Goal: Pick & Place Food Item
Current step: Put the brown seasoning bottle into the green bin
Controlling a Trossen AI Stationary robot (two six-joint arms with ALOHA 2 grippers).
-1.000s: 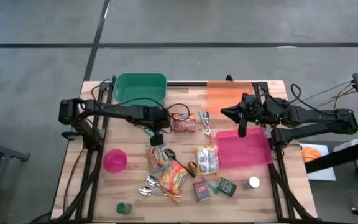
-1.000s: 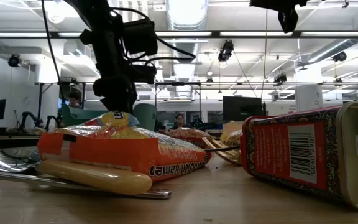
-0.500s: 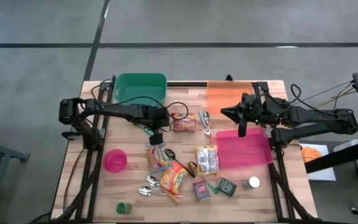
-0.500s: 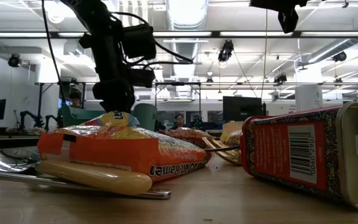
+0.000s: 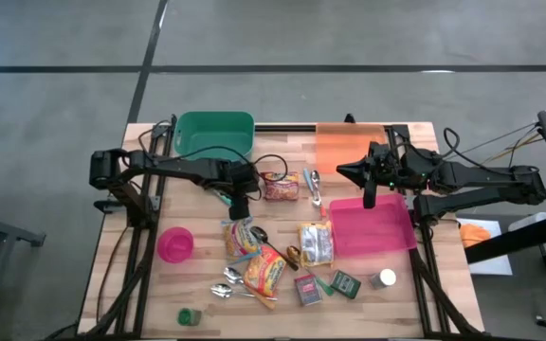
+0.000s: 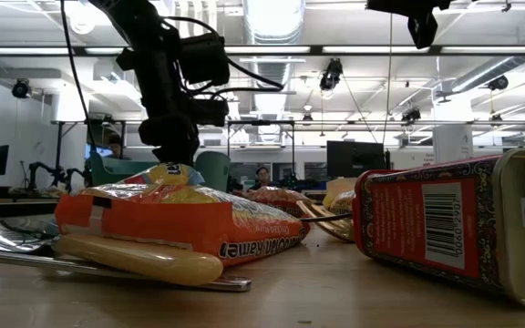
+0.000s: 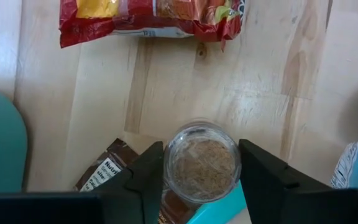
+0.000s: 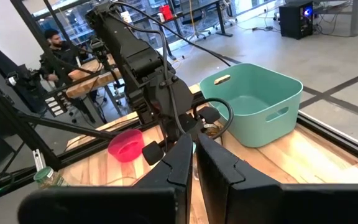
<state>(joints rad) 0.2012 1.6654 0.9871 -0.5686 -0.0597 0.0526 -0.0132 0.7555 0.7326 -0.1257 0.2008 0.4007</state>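
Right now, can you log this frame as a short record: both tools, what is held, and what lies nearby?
left tool: lowered at table centre, closed around the glass jar, a finger against each side
jar contents: brownish powder or grains
jar position: upright on the wood, partly over a brown packet
right tool: shut, holding nothing, raised over the far edge of the pink tray
nearby: red snack bag beyond the jar

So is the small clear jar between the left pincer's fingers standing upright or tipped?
Upright: the left wrist view looks straight down into the jar, showing its round rim and brown contents.
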